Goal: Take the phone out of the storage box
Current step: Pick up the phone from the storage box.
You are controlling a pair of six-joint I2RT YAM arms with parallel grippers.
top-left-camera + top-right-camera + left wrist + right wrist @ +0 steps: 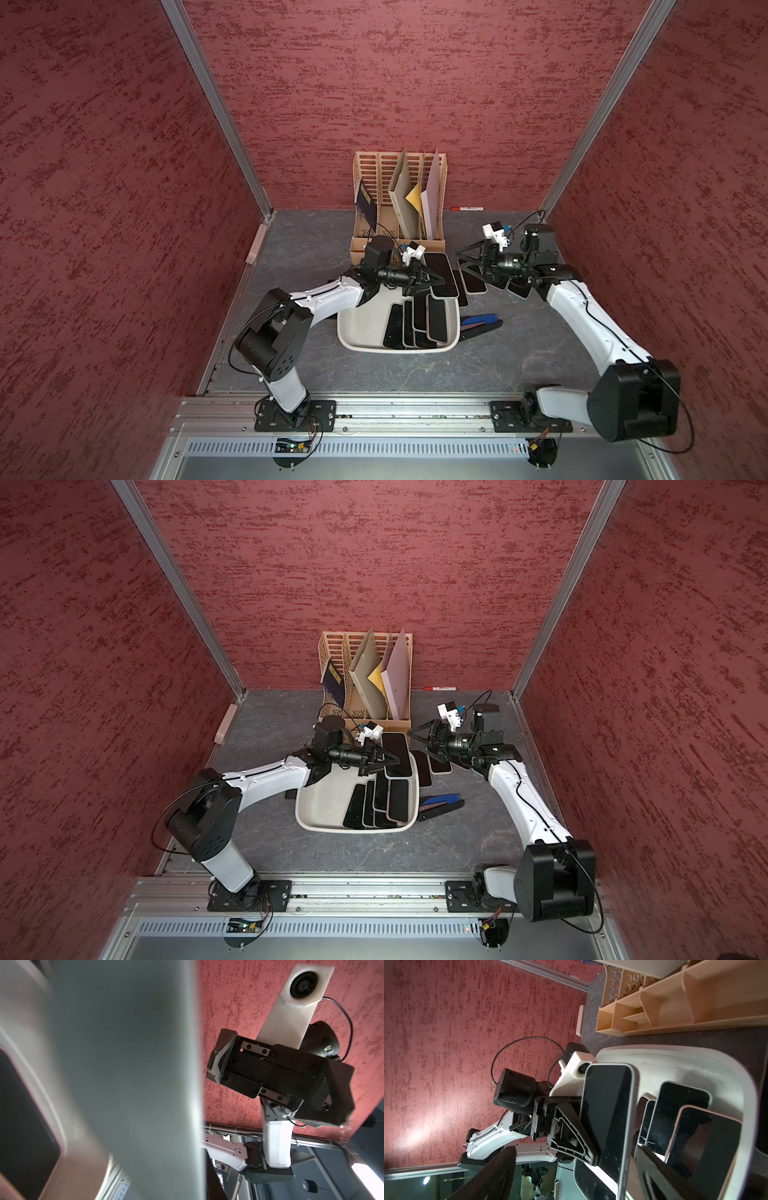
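Off-white storage box: five phones (sixth phone gripped).

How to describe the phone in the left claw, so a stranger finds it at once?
Find the off-white storage box in front of the beige file rack. Over its far end the left claw pinches one phone. Only this one is lifted; other phones rest in the box or on the table.

The scene is overlooked steeply in both top views, the storage box central. The right gripper is faced at three o'clock from the left wrist, past the close phone; the left gripper is faced at nine from the right wrist.
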